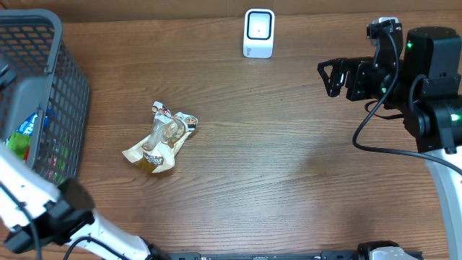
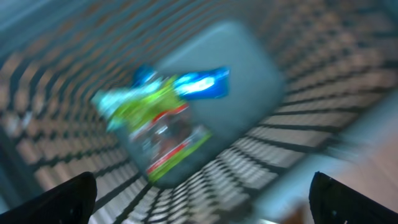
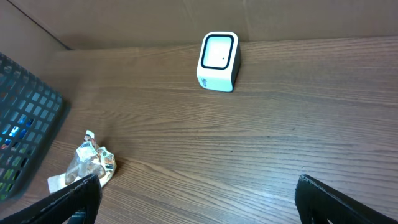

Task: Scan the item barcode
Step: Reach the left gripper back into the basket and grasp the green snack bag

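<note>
— Looking for the pack [image 1: 160, 137], where is it lying now?
— It is lying on the table [image 1: 289, 166], left of the middle. It is crumpled, and nothing is touching it.
— Is the scanner [image 1: 258, 33] standing near it?
— No, it is standing well apart from it, at the far edge of the table, with its window facing up.
— What is the left gripper [image 2: 205, 199] doing?
— It is hanging over the basket [image 1: 68, 94], which is sitting at the left end of the table. Its wrist view is coming out blurred, but the two fingers are showing in the bottom corners, spread wide, and they are holding nothing.
— Is something lying in the basket?
— Yes, a green pack [image 2: 165, 124] and a blue pack are lying inside, below the fingers. I cannot tell if they are touching the wall.
— And the right gripper [image 1: 327, 80]?
— It is hovering above the right side of the table, pointing to the left. Its fingers are also standing wide apart and are gripping nothing. The scanner and the crumpled pack are both showing in its wrist view, far ahead of it.
</note>
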Tool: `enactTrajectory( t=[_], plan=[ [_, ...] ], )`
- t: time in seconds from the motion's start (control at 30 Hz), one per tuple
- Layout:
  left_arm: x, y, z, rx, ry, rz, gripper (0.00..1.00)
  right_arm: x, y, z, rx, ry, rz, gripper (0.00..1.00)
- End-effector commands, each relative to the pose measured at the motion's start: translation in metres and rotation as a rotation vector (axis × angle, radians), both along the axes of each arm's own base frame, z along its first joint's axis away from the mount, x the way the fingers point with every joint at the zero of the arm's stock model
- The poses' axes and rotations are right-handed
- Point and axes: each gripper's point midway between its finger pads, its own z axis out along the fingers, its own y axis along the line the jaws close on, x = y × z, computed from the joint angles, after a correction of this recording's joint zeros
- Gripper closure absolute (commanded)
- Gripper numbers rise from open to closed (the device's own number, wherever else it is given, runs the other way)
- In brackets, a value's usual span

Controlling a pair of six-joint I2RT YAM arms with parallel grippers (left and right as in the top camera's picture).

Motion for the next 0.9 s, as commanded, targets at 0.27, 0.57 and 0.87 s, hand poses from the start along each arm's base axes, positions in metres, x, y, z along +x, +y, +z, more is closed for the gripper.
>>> enactTrajectory(
  t=[0.27,0.57,0.87],
  plan=[
    [-0.045,0.058,-0.136,-0.319,0.097,0.221,0.0,0.002,0.002,0.013,0.005,-0.035,0.002,0.0],
    [-0.032,0.062,-0.222,-0.325,0.128,0.208,0.0,0.002,0.002,0.013,0.005,-0.035,0.002,0.0],
    [-0.048,0.049,-0.299,-0.345,0.165,0.281,0.01,0.001,0.002,0.012,0.004,-0.028,0.002,0.0]
  ],
)
